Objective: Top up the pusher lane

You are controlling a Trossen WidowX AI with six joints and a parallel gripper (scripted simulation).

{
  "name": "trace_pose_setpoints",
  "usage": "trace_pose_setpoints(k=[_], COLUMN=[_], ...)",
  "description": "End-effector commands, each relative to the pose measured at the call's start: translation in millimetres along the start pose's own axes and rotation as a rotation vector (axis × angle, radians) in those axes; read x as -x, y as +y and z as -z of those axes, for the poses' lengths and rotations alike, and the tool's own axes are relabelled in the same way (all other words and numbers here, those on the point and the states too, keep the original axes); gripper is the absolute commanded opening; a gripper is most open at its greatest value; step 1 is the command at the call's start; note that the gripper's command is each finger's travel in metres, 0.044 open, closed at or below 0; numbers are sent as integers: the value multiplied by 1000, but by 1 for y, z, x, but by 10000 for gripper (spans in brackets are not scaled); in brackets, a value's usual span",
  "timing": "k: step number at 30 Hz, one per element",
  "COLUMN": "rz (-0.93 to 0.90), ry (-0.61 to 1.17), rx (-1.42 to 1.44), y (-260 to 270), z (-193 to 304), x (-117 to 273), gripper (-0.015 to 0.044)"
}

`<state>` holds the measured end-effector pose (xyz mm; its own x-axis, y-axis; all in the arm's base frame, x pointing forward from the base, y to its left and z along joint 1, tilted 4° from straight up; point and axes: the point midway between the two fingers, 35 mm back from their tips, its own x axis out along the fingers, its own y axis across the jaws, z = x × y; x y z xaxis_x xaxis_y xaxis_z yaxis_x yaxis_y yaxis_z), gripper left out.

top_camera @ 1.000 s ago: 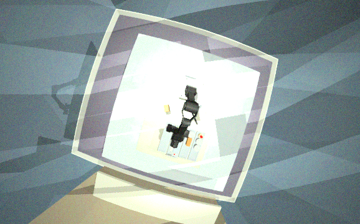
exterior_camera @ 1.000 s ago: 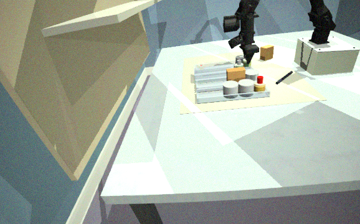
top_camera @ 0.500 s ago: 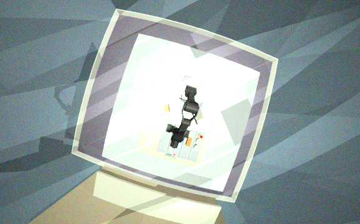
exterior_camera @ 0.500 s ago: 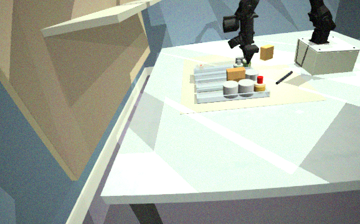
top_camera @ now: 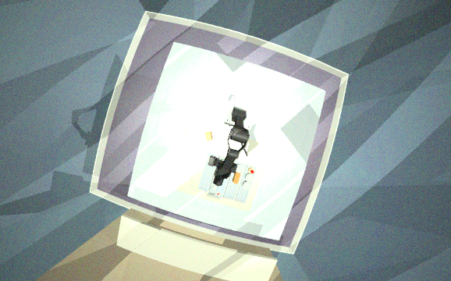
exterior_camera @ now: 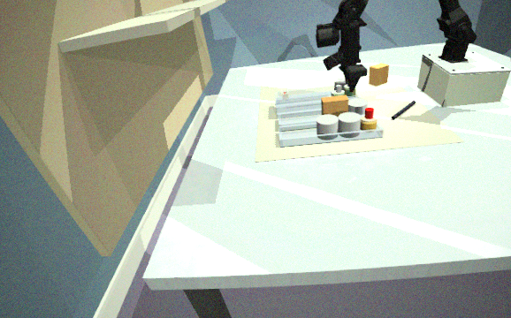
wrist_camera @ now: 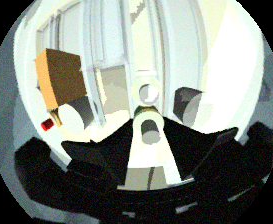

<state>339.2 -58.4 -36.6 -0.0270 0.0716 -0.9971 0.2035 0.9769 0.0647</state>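
My gripper [exterior_camera: 352,89] [wrist_camera: 147,120] is shut on a jar [wrist_camera: 143,121] with a pale top, a grey knob and a greenish body. The jar is upright at the front end of the sprung lane. The matching lane jar [exterior_camera: 338,93] [wrist_camera: 136,90], also pale with a grey knob, stands directly behind it in the lane. In the wrist view the two jars line up and almost meet; I cannot tell if they touch. The held jar's base, the low front stop and the lane floor under it are hidden. The pusher plate is not clearly visible.
Beside the lane in the rack [exterior_camera: 300,140] are an orange box [top_camera: 236,178] [exterior_camera: 335,105] [wrist_camera: 64,80], grey cylinders [exterior_camera: 327,126] [exterior_camera: 349,124] and a red-capped jar [top_camera: 252,171] [exterior_camera: 369,114]. Another grey cylinder [wrist_camera: 191,107] is close on the other side. A black stick [exterior_camera: 403,110] and second orange box [exterior_camera: 378,75] lie outside.
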Motion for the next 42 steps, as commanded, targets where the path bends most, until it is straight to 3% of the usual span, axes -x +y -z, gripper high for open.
trace_pose_setpoints(k=[1,42], rz=[3,3], ry=[-31,-31], rx=[3,3], y=[0,0], z=[-8,-6], x=[0,-15], gripper=[0,0])
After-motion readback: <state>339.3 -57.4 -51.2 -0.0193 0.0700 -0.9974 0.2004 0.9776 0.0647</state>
